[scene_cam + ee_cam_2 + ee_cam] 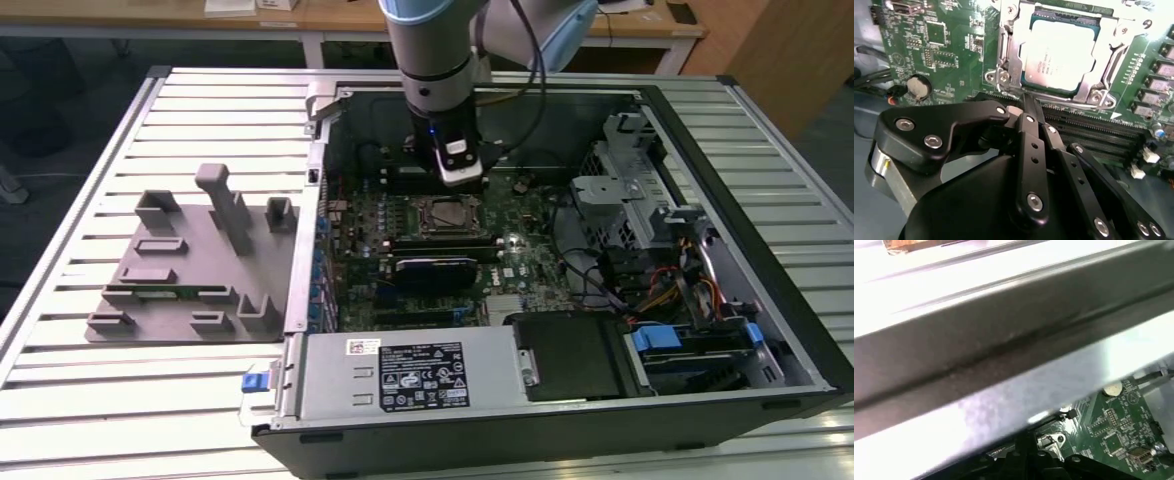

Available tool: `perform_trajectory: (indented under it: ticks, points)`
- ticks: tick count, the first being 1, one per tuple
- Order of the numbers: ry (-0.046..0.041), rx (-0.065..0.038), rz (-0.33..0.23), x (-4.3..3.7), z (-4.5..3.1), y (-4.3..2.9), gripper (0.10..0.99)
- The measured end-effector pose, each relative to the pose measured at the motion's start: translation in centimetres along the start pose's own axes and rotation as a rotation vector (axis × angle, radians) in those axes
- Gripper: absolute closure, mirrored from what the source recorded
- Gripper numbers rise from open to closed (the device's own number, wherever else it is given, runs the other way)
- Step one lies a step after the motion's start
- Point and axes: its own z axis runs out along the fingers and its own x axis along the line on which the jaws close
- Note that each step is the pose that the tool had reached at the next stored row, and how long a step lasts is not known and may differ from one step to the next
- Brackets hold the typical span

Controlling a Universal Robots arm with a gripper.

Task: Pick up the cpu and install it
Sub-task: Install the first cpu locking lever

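The cpu [1056,52], a flat square chip with a silvery top, lies in the motherboard socket [1004,75] inside the open computer case [320,150]. The socket's metal frame surrounds it. In the exterior view the cpu [447,213] sits just below my gripper [458,180], which hangs from the arm over the board. In the second wrist view my gripper [1026,102] is shut, its black fingers pressed together with nothing between them. The tips stand just short of the socket's edge, beside the cpu and apart from it.
A grey plastic holder tray [187,270] stands on the slatted table at the exterior view's left. Inside the case are the power supply [400,375], a drive cage [641,200], cables, memory slots [1094,132] and a coin battery [919,86]. The case wall [1004,340] looms close.
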Motion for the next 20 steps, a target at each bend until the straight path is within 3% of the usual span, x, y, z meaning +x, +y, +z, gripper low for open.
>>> perform_trajectory:
  ticks: [5,12,16,20]
  points:
    - [0.0000,0.000,0.000,-0.20,-1.29,0.26,0.980]
    - [-0.0014,0.004,-0.001,-0.21,-1.37,0.28,0.980]
    - [-0.0028,0.052,-0.009,-0.15,-1.27,0.38,0.980]
    - [-0.0071,0.116,-0.019,-0.14,-1.24,0.42,0.980]
